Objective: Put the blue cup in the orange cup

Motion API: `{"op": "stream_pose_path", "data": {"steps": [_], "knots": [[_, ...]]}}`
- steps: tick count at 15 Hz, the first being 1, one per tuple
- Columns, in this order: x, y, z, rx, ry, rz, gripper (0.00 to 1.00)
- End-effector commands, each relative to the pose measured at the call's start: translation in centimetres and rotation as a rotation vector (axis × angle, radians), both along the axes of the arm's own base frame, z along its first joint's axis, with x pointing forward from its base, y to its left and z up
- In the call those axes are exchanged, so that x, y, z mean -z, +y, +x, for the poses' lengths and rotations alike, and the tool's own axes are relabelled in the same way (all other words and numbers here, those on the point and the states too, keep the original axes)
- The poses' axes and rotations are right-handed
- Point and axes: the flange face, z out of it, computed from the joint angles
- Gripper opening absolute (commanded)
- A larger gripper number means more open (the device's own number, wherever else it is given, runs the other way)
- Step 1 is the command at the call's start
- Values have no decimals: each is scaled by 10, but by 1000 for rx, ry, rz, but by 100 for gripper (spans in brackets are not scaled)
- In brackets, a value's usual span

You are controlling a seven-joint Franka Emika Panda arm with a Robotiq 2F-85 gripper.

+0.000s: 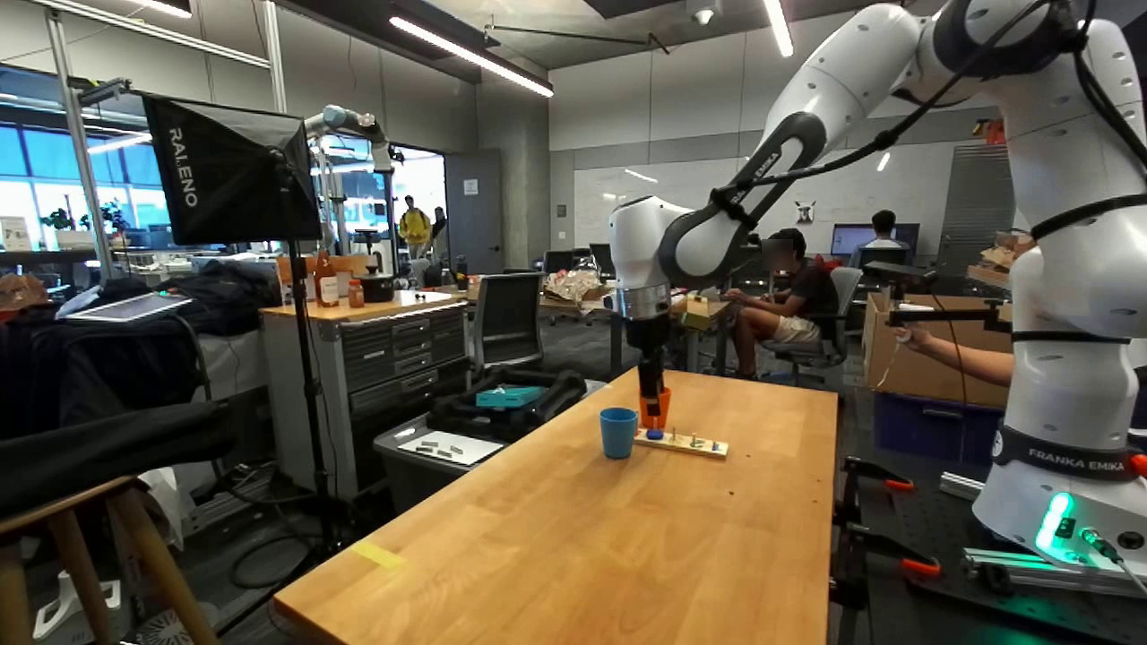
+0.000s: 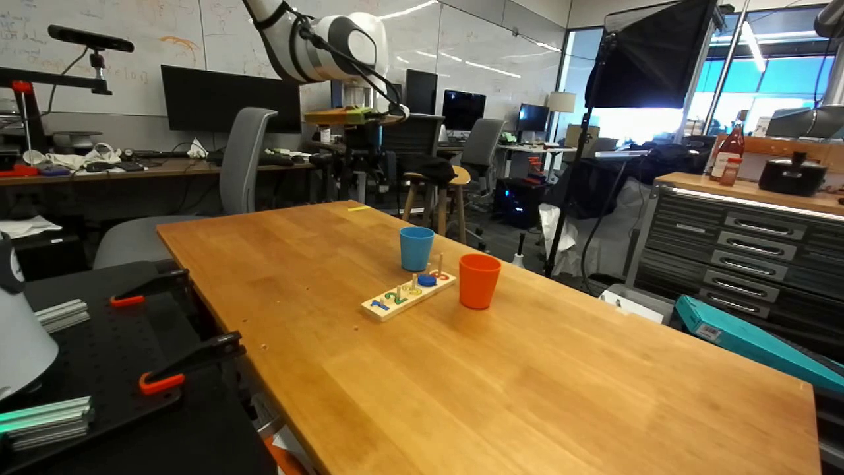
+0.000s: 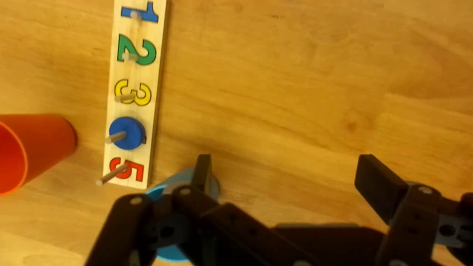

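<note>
With fingers spread, the gripper has the blue cup mostly left of its gap in the wrist view.

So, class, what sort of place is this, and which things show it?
Probably a robotics lab: a robot arm labelled Franka Emika, a softbox light and a written-on whiteboard all point that way.
</note>
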Motion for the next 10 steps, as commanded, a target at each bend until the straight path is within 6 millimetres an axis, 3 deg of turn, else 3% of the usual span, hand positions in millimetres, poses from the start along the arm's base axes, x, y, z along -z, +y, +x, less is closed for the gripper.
{"op": "stream_pose_path", "data": {"steps": [1,5,10], "knots": [[11,-6,66,40,-38,-43,100],[26,-25,107,71,-47,-65,100],[61,-32,127,84,-9,-75,100]]}}
